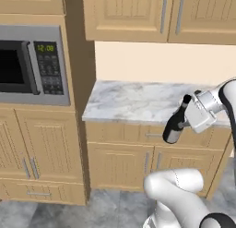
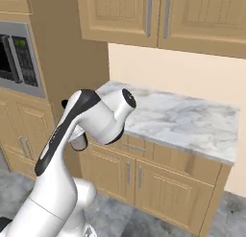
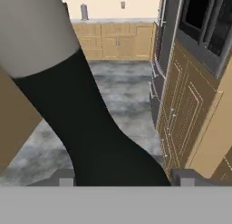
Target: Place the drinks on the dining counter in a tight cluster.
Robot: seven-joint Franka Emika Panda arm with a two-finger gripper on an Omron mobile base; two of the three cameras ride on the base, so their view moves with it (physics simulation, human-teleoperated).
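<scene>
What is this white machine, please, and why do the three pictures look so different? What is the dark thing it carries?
It is a white robot arm in a simulated kitchen. Two cameras ride on its base, left and right behind it, looking over the arm at a short marble counter under wall cabinets, beside a microwave. The third camera sits on the hand, so its picture is tilted. The end effector is closed on a dark long-necked wine bottle, held tilted in front of the counter's edge. In the hand picture the bottle looks huge because it is so near.
</scene>
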